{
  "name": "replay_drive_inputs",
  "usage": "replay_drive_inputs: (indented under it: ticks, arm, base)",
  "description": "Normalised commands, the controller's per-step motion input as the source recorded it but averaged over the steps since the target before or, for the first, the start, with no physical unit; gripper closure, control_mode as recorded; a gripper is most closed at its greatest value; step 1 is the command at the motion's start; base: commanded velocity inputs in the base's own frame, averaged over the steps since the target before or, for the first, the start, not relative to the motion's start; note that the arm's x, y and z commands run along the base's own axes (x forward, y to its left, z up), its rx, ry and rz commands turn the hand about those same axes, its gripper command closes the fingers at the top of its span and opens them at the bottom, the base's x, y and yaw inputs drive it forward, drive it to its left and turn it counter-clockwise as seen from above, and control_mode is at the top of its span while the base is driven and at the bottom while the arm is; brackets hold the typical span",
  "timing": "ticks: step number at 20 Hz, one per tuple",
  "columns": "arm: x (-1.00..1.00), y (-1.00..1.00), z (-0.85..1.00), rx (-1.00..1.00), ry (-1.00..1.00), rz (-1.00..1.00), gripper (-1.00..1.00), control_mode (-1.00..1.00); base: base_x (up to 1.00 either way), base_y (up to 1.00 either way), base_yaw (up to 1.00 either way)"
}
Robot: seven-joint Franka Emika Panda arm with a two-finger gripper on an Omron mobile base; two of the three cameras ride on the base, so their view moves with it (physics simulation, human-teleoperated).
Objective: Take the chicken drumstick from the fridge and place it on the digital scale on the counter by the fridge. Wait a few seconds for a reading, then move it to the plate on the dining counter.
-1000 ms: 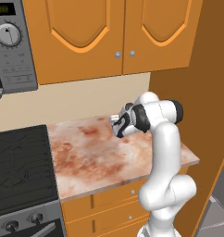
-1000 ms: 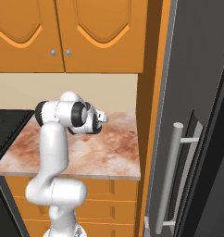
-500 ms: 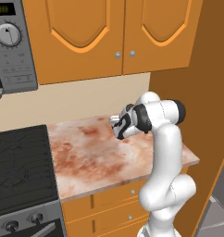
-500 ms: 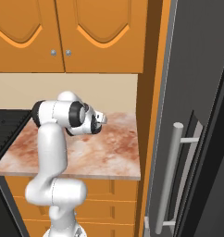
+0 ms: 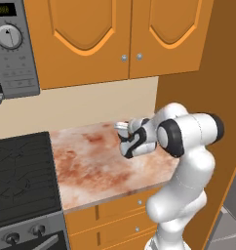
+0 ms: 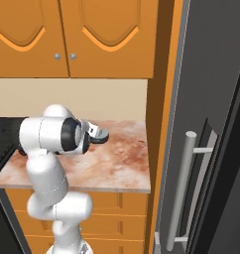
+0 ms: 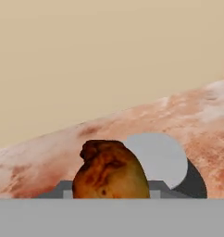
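Drumstick [image 7: 110,170] sits between gripper [image 7: 110,194] tips, jaws closed on it, over counter [image 5: 95,166] near back right corner. Scale [image 7: 161,159] just behind and beside drumstick, not under it. Risk: release off-centre, drumstick rolls off scale onto counter; rounded meat may slip.

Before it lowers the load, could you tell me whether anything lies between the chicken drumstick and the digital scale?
Nothing visible does. In the hand view the chicken drumstick sits at the gripper, with the digital scale right behind it on the counter; the scale's grey top is bare, and only marbled stone surrounds it.
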Motion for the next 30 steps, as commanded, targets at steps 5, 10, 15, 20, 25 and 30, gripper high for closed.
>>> replay_drive_inputs:
  ticks: [5, 10, 15, 20, 25, 30]
  arm:
    - [-0.7, -0.01, 1.0, 0.16, 0.03, 0.0, 1.0, -1.0]
    - [-0.57, 0.0, 1.0, 0.07, 0.17, 0.0, 1.0, -1.0]
    - [-0.72, -0.04, 1.0, 0.0, 0.33, 0.0, 1.0, -1.0]
    - [-0.96, -0.02, 0.67, -0.05, 0.42, 0.01, 1.0, -1.0]
    - [-0.99, 0.0, 0.01, -0.11, 0.33, 0.07, 1.0, -1.0]
    - [-0.7, 0.0, -0.21, -0.12, 0.15, 0.11, 1.0, -1.0]
  base:
    - [0.0, 0.0, 0.0]
    - [0.0, 0.0, 0.0]
    - [0.0, 0.0, 0.0]
    - [0.0, 0.0, 0.0]
    - [0.0, 0.0, 0.0]
    - [0.0, 0.0, 0.0]
